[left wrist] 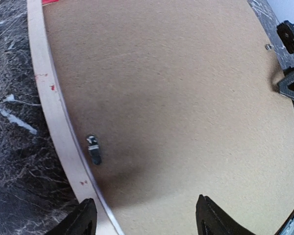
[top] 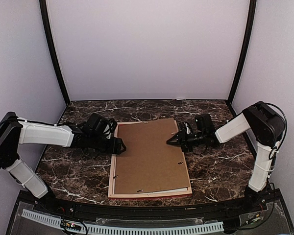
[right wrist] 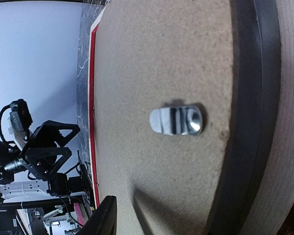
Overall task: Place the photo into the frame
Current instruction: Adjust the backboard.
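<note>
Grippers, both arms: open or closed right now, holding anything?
Left gripper: open, holding nothing, over the frame edge.
Right gripper: part open; tip at the backing board.

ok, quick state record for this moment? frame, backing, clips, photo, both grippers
frame: face down on the table, pale back up
backing board: askew, right side raised out of the frame
photo: not visible in any view
clips: one on the board near each gripper
left gripper: open, straddling the left rim
right gripper: at the right edge, part open
</note>
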